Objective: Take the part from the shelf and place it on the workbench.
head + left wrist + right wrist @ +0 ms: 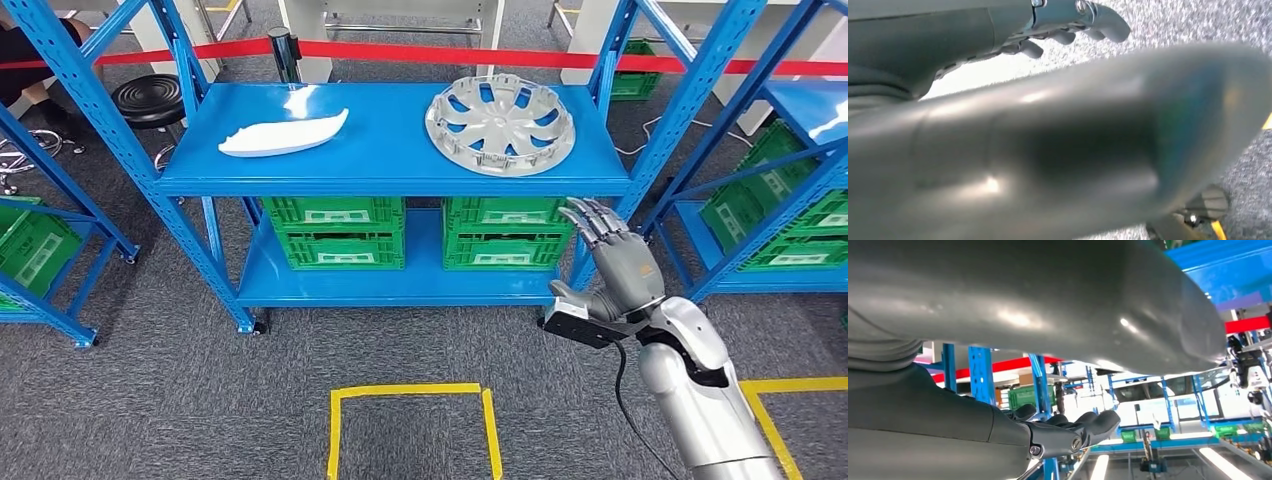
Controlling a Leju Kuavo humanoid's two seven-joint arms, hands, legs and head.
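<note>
Right hand [612, 262] is up in front of the blue shelf [390, 165], fingers stretched out and apart, holding nothing, just below the shelf's front edge. On the shelf's top deck, the silver wheel cover [500, 122] lies flat, with the white part [283, 134] well off to its left. Left hand [1068, 25] hangs over grey carpet, fingers stretched out, nothing in it.

no readable text, white crate labels [345, 258] illegible

hubcap [499, 123]: 1 | white part [284, 134]: 1 | green crates under shelf [334, 232]: 4 | stool [148, 100]: 1 | hand [618, 268]: 1
</note>
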